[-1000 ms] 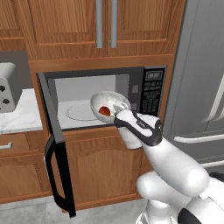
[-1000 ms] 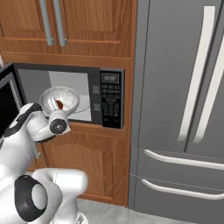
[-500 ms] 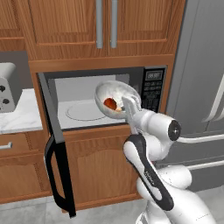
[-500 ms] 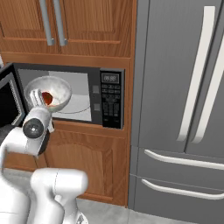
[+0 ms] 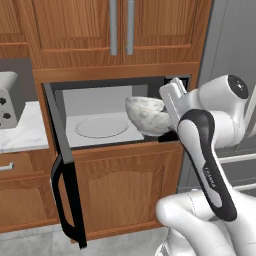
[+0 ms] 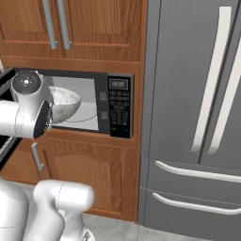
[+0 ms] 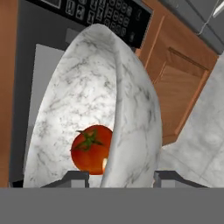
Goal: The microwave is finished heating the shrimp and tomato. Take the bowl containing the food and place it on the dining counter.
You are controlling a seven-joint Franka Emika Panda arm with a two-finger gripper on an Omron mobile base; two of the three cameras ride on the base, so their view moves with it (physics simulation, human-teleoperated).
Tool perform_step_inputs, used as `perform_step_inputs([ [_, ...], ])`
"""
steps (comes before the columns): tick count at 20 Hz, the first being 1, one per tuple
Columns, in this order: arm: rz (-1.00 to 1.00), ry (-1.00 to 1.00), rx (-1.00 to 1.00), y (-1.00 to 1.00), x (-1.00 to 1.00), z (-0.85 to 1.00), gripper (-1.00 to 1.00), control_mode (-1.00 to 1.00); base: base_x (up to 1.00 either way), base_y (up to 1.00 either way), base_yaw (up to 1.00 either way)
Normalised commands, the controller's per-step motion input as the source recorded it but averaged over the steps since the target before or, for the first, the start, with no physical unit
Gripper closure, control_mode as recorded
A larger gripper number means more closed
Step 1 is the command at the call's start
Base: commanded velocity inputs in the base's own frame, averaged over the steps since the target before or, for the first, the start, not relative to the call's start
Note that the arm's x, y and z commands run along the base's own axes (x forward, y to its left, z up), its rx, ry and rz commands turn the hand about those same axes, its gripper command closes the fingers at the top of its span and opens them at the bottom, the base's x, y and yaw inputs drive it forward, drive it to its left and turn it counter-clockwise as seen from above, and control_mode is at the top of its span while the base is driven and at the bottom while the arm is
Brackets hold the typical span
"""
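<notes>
Gripper (image 7: 118, 177) clamped on the rim of the marbled bowl (image 5: 146, 115), tomato (image 7: 92, 148) inside, bowl held in front of the open microwave (image 5: 107, 127), above its sill

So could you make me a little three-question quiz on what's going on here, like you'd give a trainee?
1. True or false: the microwave door hangs open.
2. What food can be seen in the bowl?
A. a lemon
B. a tomato
C. an egg
3. Fill in: the gripper grips the bowl by its ____.

Key
1. True. The door is swung out to the left and the turntable is bare.
2. B. The hand view shows a red tomato lying inside.
3. Rim. One finger sits inside the wall, the other outside.
</notes>
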Motion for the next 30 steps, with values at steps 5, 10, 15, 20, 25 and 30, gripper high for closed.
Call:
perform_step_inputs([
  [5,0.00,0.00,0.00,0.00,0.00,0.00,1.00,-1.00,0.00,0.00,0.00],
  [10,0.00,0.00,0.00,0.00,0.00,0.00,1.00,-1.00,0.00,0.00,0.00],
  [15,0.00,0.00,0.00,0.00,-0.04,0.00,1.00,-1.00,0.00,0.00,0.00],
  [20,0.00,0.03,0.00,-0.07,-0.30,0.00,1.00,-1.00,0.00,0.00,0.00],
  [25,0.00,0.00,0.00,0.00,0.00,0.00,1.00,1.00,-0.43,-0.50,0.01],
  [30,0.00,0.00,0.00,0.00,0.00,0.00,1.00,1.00,-0.55,-0.97,0.23],
])
